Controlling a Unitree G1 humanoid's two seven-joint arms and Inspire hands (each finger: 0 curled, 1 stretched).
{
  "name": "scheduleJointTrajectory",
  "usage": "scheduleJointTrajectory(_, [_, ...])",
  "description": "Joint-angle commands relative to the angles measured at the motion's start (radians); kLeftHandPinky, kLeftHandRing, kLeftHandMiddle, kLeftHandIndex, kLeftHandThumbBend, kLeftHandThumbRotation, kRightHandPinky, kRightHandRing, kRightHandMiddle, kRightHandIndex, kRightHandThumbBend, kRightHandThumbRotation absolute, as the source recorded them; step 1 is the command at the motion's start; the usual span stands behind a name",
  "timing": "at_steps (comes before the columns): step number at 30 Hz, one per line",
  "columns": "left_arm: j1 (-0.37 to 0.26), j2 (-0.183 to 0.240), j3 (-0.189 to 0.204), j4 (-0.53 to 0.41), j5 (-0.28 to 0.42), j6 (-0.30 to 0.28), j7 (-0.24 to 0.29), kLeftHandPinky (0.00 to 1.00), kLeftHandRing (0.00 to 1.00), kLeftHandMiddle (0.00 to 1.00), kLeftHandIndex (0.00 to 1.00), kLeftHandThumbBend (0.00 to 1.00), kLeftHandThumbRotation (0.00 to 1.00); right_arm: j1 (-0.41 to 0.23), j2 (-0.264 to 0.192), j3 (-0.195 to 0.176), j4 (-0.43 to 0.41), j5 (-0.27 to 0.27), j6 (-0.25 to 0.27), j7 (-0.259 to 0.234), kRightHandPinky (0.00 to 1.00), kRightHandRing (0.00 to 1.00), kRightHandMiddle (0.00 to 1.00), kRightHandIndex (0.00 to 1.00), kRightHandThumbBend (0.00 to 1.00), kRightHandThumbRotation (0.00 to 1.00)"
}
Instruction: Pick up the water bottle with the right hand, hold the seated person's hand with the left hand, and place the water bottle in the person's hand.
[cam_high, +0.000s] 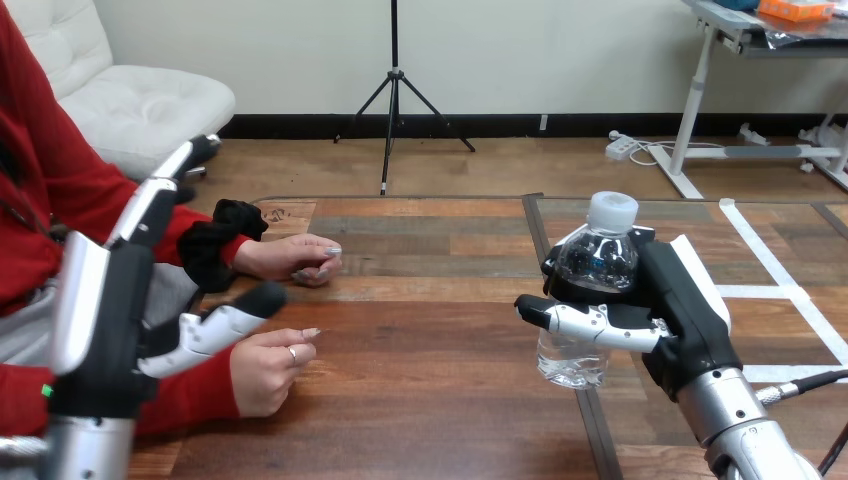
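A clear water bottle (596, 262) with a white cap is held upright over the table's right. My right hand (680, 310) is shut on it, thumb across its front and fingers behind. Whether its base touches the wood I cannot tell. My left hand (105, 310) is raised at the left, open, with fingers pointing up and thumb stretched to the right. The thumb is in the air well above the person's nearer hand (268, 368), which rests loosely curled on the table; it does not curl round it. The person's farther hand (296, 258) rests on the table behind it.
The wooden table (430, 340) stretches between my two hands. A dark seam (592, 425) runs front to back under the bottle. White tape lines (775, 265) mark the table's right part.
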Motion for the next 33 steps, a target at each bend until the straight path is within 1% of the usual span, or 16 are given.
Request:
scheduleJointTrajectory(1, [-0.042,0.053,-0.002,-0.039,-0.034,0.036,-0.062,0.80,0.88,0.88,0.88,1.00,0.84,-0.044,0.006,-0.001,-0.056,0.019,-0.028,-0.006,0.28,0.33,0.39,0.40,0.82,0.00])
scheduleJointTrajectory(3, [-0.039,0.064,0.003,-0.049,-0.033,0.050,-0.077,0.80,0.88,0.88,0.88,1.00,0.83,-0.044,0.008,0.000,-0.059,0.024,-0.031,-0.004,0.28,0.33,0.39,0.40,0.82,0.00])
scheduleJointTrajectory(6, [-0.026,0.096,0.009,-0.083,-0.038,0.088,-0.123,0.80,0.88,0.88,0.88,1.00,0.81,-0.041,0.009,0.004,-0.073,0.024,-0.023,-0.007,0.28,0.33,0.39,0.40,0.82,0.00])
scheduleJointTrajectory(7, [-0.026,0.116,0.010,-0.084,-0.033,0.091,-0.141,0.80,0.88,0.88,0.88,1.00,0.80,-0.042,0.010,0.005,-0.078,0.031,-0.019,-0.004,0.28,0.33,0.39,0.40,0.82,0.00])
scheduleJointTrajectory(10, [-0.027,0.152,0.015,-0.083,-0.032,0.095,-0.179,0.78,0.88,0.88,0.87,1.00,0.77,-0.042,0.011,0.007,-0.085,0.040,-0.015,0.001,0.28,0.32,0.38,0.40,0.82,0.00])
scheduleJointTrajectory(11, [-0.027,0.161,0.016,-0.082,-0.036,0.098,-0.192,0.77,0.87,0.87,0.86,1.00,0.72,-0.042,0.010,0.007,-0.087,0.041,-0.017,0.001,0.28,0.32,0.38,0.40,0.82,0.00])
scheduleJointTrajectory(12, [-0.027,0.166,0.017,-0.082,-0.040,0.099,-0.201,0.76,0.87,0.87,0.86,1.00,0.71,-0.042,0.010,0.008,-0.089,0.041,-0.018,0.001,0.27,0.32,0.38,0.40,0.82,0.00])
scheduleJointTrajectory(13, [-0.032,0.182,0.018,-0.074,-0.035,0.100,-0.214,0.76,0.86,0.87,0.86,1.00,0.69,-0.043,0.010,0.009,-0.091,0.041,-0.018,0.000,0.27,0.32,0.38,0.40,0.82,0.00])
scheduleJointTrajectory(15, [-0.037,0.197,0.021,-0.066,-0.031,0.100,-0.229,0.74,0.85,0.86,0.85,1.00,0.66,-0.042,0.010,0.009,-0.096,0.042,-0.016,-0.001,0.27,0.32,0.38,0.40,0.82,0.00])
scheduleJointTrajectory(16, [-0.043,0.217,0.020,-0.060,-0.025,0.102,-0.245,0.74,0.85,0.85,0.85,1.00,0.64,-0.042,0.010,0.010,-0.100,0.042,-0.014,-0.002,0.27,0.32,0.38,0.40,0.82,0.00])
scheduleJointTrajectory(18, [-0.047,0.237,0.019,-0.056,-0.021,0.107,-0.265,0.73,0.84,0.85,0.84,1.00,0.61,-0.041,0.010,0.010,-0.106,0.042,-0.011,-0.003,0.27,0.32,0.38,0.40,0.82,0.00])
scheduleJointTrajectory(19, [-0.055,0.255,0.018,-0.043,-0.016,0.104,-0.276,0.72,0.84,0.84,0.84,1.00,0.60,-0.042,0.009,0.010,-0.106,0.043,-0.014,-0.001,0.27,0.32,0.38,0.40,0.82,0.00])
scheduleJointTrajectory(21, [-0.063,0.272,0.016,-0.030,-0.012,0.101,-0.289,0.71,0.83,0.84,0.84,1.00,0.56,-0.043,0.007,0.009,-0.108,0.046,-0.017,0.002,0.27,0.32,0.38,0.40,0.82,0.00])
scheduleJointTrajectory(25, [-0.058,0.320,0.022,-0.069,0.043,0.186,-0.325,0.71,0.82,0.84,0.85,1.00,0.54,-0.043,0.003,0.005,-0.118,0.041,-0.021,-0.001,0.27,0.32,0.39,0.40,0.82,0.00])
scheduleJointTrajectory(29, [-0.058,0.354,0.023,-0.093,0.094,0.238,-0.340,0.71,0.81,0.83,0.85,1.00,0.55,-0.040,-0.002,0.001,-0.130,0.036,-0.024,-0.005,0.27,0.32,0.39,0.40,0.82,0.00])
scheduleJointTrajectory(33, [-0.058,0.393,0.019,-0.110,0.143,0.271,-0.353,0.71,0.79,0.82,0.85,1.00,0.56,-0.035,-0.005,-0.003,-0.146,0.037,-0.018,-0.006,0.28,0.33,0.39,0.40,0.83,0.00])
